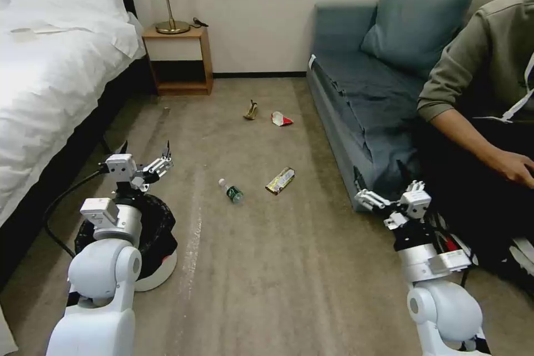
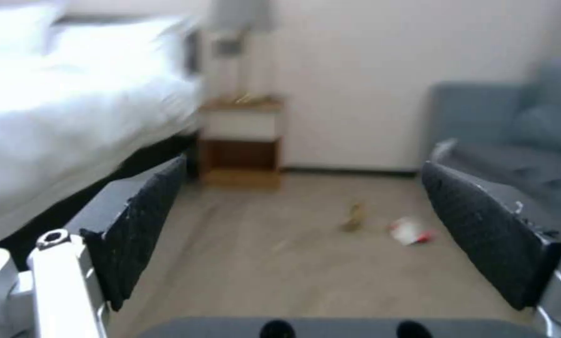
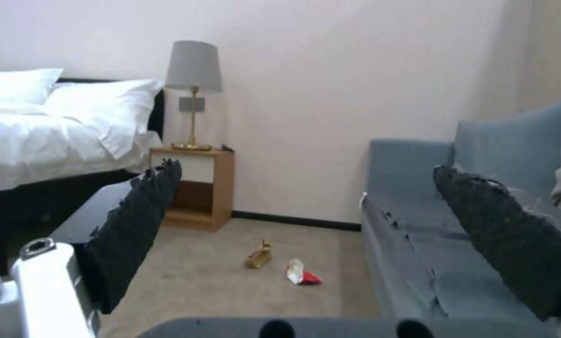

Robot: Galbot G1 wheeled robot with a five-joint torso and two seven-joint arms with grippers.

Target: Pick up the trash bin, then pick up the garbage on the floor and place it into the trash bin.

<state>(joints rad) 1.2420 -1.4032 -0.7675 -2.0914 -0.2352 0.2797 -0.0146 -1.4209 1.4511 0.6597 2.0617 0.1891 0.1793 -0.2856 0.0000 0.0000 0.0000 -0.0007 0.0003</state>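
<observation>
Head view: the left claw [image 1: 157, 166] hangs spread wide above the trash bin [image 1: 158, 267], which stands on the floor by the bed; the right claw [image 1: 371, 198] is wide too. Bottle [image 1: 232, 191], foil wrapper [image 1: 280, 181], brown scrap [image 1: 251, 110] and carton [image 1: 281, 118] lie apart; no label is readable. Left wrist view: pads [image 2: 144, 220] gape. Right wrist view: pads [image 3: 136, 220] gape. Gripping only the loose bag could let the bin slip.

One trash bin [image 1: 158, 267], four pieces of garbage [image 1: 231, 191], two grippers [image 1: 146, 157]
</observation>
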